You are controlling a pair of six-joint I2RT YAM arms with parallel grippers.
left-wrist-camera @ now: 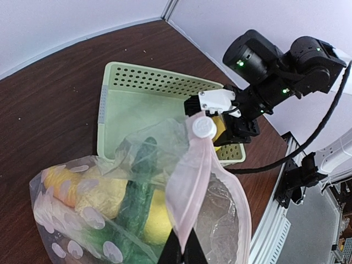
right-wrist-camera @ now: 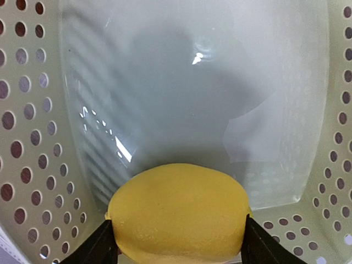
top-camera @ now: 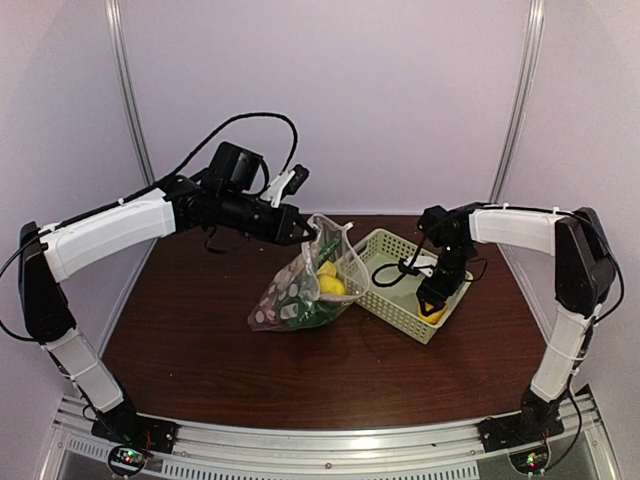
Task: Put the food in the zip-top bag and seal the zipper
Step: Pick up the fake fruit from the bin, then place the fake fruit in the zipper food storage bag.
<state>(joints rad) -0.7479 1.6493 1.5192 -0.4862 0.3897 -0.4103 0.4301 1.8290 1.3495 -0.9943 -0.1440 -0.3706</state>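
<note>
The clear dotted zip-top bag (top-camera: pixel 300 290) stands on the table with its mouth lifted. My left gripper (left-wrist-camera: pixel 184 250) is shut on the pale pink zipper (left-wrist-camera: pixel 190 181) strip at the mouth. Inside the bag lie yellow lemons (left-wrist-camera: pixel 88 190) and a dark green vegetable (left-wrist-camera: pixel 137 187). My right gripper (right-wrist-camera: pixel 179 245) reaches down into the pale green basket (top-camera: pixel 385 240). Its two black fingers press against both sides of a yellow lemon (right-wrist-camera: pixel 179 214) near the basket floor. In the top view this lemon (top-camera: pixel 432 316) shows under the right gripper (top-camera: pixel 432 305).
The basket (left-wrist-camera: pixel 159 74) stands just right of the bag and touches it. Its perforated walls (right-wrist-camera: pixel 33 110) close round my right gripper. White walls with metal posts bound the table at the back and sides.
</note>
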